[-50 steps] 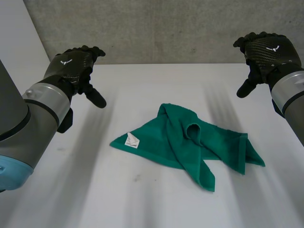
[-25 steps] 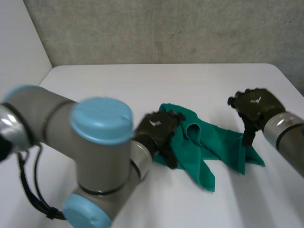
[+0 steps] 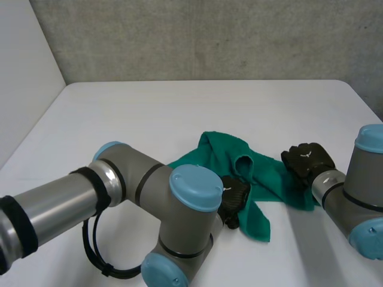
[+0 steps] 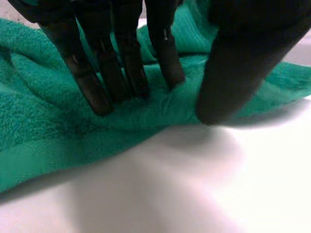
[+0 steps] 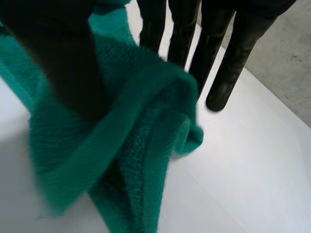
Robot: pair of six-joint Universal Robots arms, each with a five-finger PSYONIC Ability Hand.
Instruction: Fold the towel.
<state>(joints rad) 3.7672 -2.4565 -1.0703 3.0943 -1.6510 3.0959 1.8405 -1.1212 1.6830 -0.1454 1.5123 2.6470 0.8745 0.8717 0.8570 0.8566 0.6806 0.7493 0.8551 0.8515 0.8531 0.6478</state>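
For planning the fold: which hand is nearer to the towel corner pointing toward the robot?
Left. The left hand rests on the towel beside that corner; the right hand is at the towel's right edge, farther off.

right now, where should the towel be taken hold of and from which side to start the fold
Best by its rim, from above at the near side: the towel is bunched in the middle, while its near edge lies thin on the table, so a thumb could likely slip under. The left hand presses straight fingers there; the right hand is at the right corner.
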